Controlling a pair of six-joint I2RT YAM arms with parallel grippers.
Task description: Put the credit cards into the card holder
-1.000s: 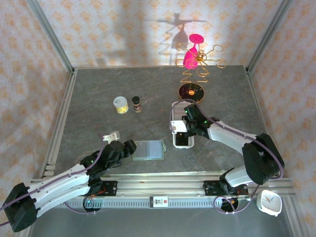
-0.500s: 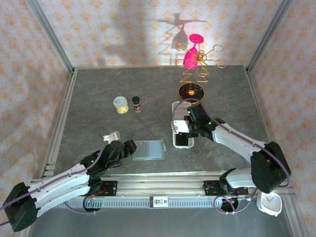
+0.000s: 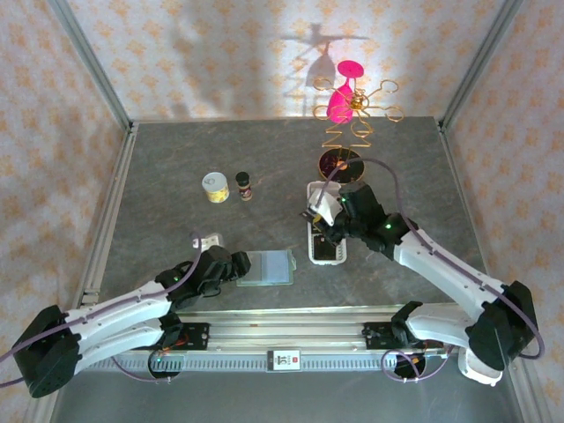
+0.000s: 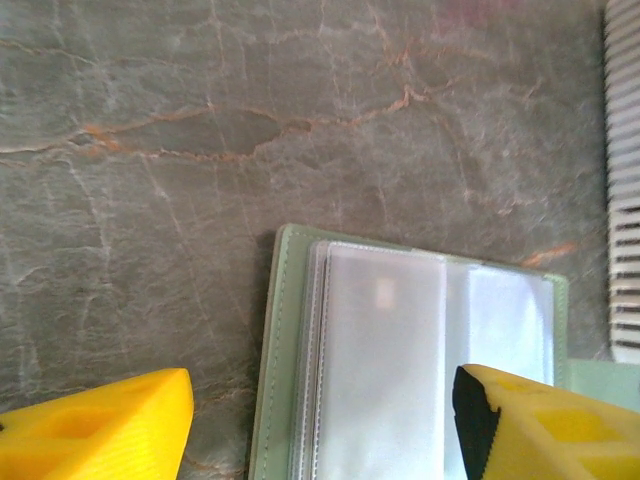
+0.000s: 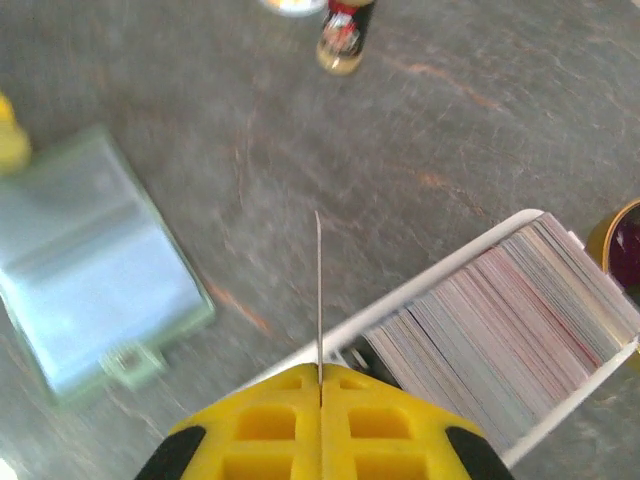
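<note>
Grey marbled desk [image 3: 176,159] carries the open green card holder [image 3: 267,267], with the left jaws spread astride its near edge. Right of the holder, above the white tray [image 5: 440,271], the right jaws pinch one card [image 5: 319,290] by its edge. It looks thin, stiff, light and slick. The jars [image 3: 244,185] beyond the holder stand well clear.

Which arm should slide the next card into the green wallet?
Right. The right gripper is shut on a card, edge-on, while the left gripper is open and empty at the open wallet.
</note>
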